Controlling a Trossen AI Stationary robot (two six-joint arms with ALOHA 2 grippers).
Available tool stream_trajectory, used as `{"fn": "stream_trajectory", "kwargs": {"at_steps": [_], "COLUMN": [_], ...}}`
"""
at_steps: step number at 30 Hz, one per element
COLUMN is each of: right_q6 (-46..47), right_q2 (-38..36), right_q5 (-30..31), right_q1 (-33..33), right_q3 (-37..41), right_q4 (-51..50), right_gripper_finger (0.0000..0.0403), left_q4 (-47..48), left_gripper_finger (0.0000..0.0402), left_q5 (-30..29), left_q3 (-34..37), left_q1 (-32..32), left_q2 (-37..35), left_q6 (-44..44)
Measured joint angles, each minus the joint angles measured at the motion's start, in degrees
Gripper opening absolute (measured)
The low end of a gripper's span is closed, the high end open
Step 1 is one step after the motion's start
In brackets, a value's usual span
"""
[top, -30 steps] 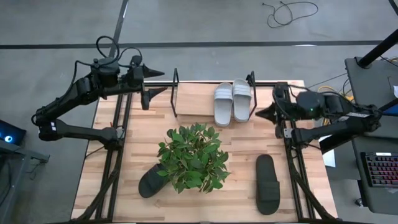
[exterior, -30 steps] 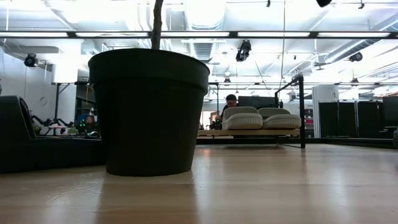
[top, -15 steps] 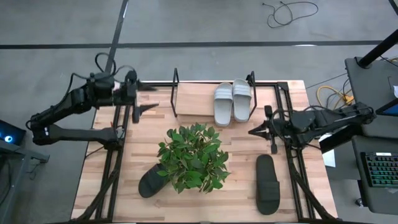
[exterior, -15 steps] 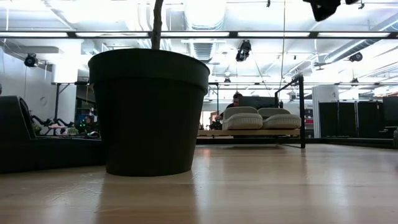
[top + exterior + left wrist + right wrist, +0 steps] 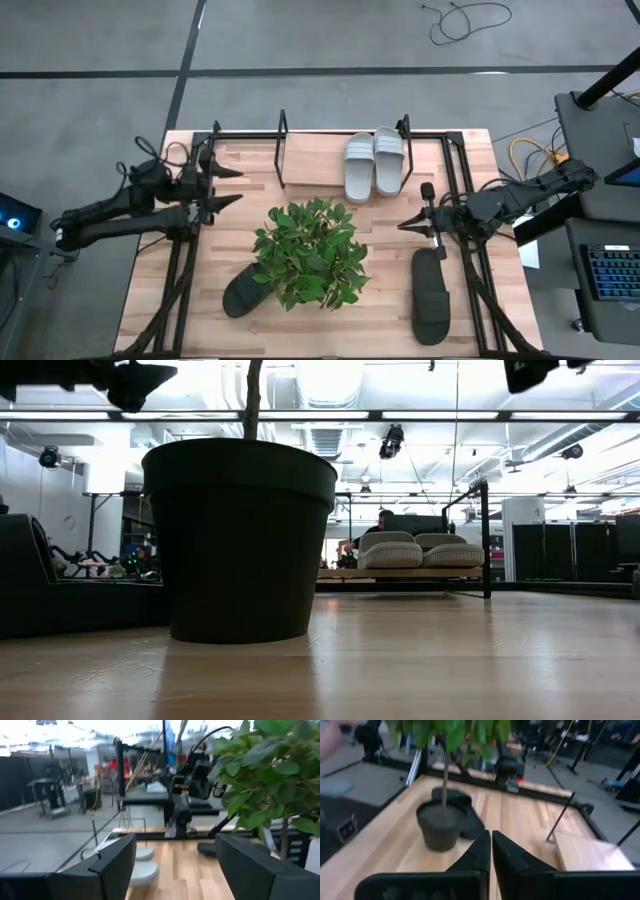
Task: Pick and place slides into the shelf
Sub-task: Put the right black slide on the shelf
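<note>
Two light grey slides point(image 5: 373, 163) lie side by side on the right half of the shelf point(image 5: 300, 168), a low black rod rack by the far edge; the low view shows the same grey slides point(image 5: 417, 550). One black slide point(image 5: 431, 295) lies flat near the right near corner. The other black slide point(image 5: 241, 291) is half hidden under the plant's leaves. My right gripper point(image 5: 402, 222) is shut and hovers just on the far side of the right black slide, pointing left. My left gripper point(image 5: 238, 185) is open, left of the plant, pointing right.
A potted green plant point(image 5: 310, 250) stands mid-table between the arms; its dark pot point(image 5: 240, 540) stands large in the low view. Black frame rails point(image 5: 190, 250) run along both table sides. The shelf's left half shows bare board. Bare wood lies between plant and right black slide.
My left gripper has drawn back from the shelf's left end toward the near and left edges, staying open. My right gripper has moved from beside the shelf's right end toward the near edge, ending by the right black slide. No slide has moved.
</note>
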State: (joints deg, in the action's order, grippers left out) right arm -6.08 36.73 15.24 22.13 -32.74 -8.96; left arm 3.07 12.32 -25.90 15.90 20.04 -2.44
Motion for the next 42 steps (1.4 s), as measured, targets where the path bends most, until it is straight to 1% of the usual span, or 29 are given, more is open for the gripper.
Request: {"fn": "stream_trajectory", "kwargs": {"at_steps": [3,7,12,15,17,19,20,22,25,27,29,32,35,37,39,42], "right_q6": [-0.1,-0.2,-1.2,-1.5,-1.5,-0.5,0.8,5.5,16.6,23.7,28.8,34.3,39.5,40.7,41.2,44.9], "right_q2": [0.1,0.9,1.8,2.5,3.7,5.1,5.8,7.0,8.9,10.7,12.6,15.3,17.5,18.6,19.2,19.5], "right_q5": [0.0,0.0,0.0,-0.3,-2.2,-6.3,-8.5,-11.0,-11.2,-12.4,-15.9,-21.8,-26.5,-28.4,-29.0,-29.1], "right_q1": [0.0,0.0,0.0,0.0,0.0,0.0,0.0,0.0,0.0,0.0,0.1,0.2,0.5,1.1,1.9,3.6], "right_q3": [0.1,0.5,0.6,0.8,0.8,0.8,0.4,-1.6,-6.7,-10.5,-13.7,-16.8,-18.2,-18.6,-18.5,-16.5], "right_q4": [1.6,0.6,0.9,1.8,2.4,1.9,1.0,-2.2,-12.9,-21.5,-27.9,-34.2,-36.0,-36.3,-36.8,-37.5], "right_gripper_finger": [0.0009,0.0009,0.0009,0.0011,0.0019,0.0034,0.0044,0.0065,0.0105,0.0134,0.0159,0.0186,0.0195,0.0194,0.019,0.0182], "left_q4": [-5.4,-13.0,-15.7,-16.3,-16.6,-18.5,-20.8,-23.0,-24.0,-23.6,-23.6,-24.3,-25.6,-25.5,-25.4,-25.3], "left_gripper_finger": [0.0255,0.0255,0.0255,0.0255,0.0255,0.0255,0.0255,0.0255,0.0255,0.0255,0.0255,0.0255,0.0255,0.0255,0.0255,0.0255], "left_q5": [0.4,0.5,1.2,1.7,3.8,4.5,4.6,4.9,6.9,7.1,7.1,7.1,7.1,7.1,7.1,7.1], "left_q3": [4.7,7.7,7.9,8.1,8.5,8.8,8.7,8.5,8.5,8.6,8.7,8.7,8.7,8.7,8.7,8.7], "left_q1": [0.0,0.0,0.0,0.0,0.0,0.0,0.0,0.0,0.0,0.0,0.0,0.0,0.0,0.0,0.0,0.0], "left_q2": [-3.2,-6.2,-7.0,-6.2,-5.3,-3.7,-3.0,-2.2,-1.3,-0.6,-0.1,0.2,-0.1,-0.4,-0.5,-0.7], "left_q6": [0.8,3.3,4.2,6.5,6.4,4.6,3.8,4.0,5.0,5.1,5.1,5.1,5.0,4.5,3.4,3.1]}}
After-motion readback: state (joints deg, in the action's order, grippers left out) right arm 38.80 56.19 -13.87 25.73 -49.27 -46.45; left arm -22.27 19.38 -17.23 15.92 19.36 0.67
